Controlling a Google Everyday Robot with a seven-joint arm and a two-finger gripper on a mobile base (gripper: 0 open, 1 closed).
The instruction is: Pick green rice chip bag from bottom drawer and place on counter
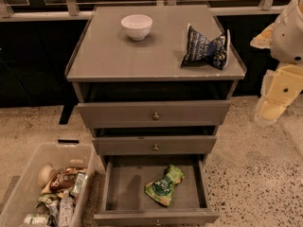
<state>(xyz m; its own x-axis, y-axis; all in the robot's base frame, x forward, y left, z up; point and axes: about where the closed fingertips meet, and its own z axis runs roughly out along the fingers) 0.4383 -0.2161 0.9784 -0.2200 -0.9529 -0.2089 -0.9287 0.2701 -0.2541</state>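
Observation:
The green rice chip bag (164, 185) lies flat on the floor of the bottom drawer (125, 186), right of its middle. The drawer is pulled fully open. The counter (118, 56) is the grey top of the cabinet. My gripper (272, 109) hangs at the right edge of the view, beside the cabinet's right side and well above the height of the counter. It is well above and to the right of the bag and touches nothing.
A white bowl (137, 26) stands at the counter's back middle. A dark blue-and-white snack bag (204, 48) lies at its right. The two upper drawers (154, 115) stick out slightly. A clear bin (19, 193) of several snacks and cans sits on the floor at the lower left.

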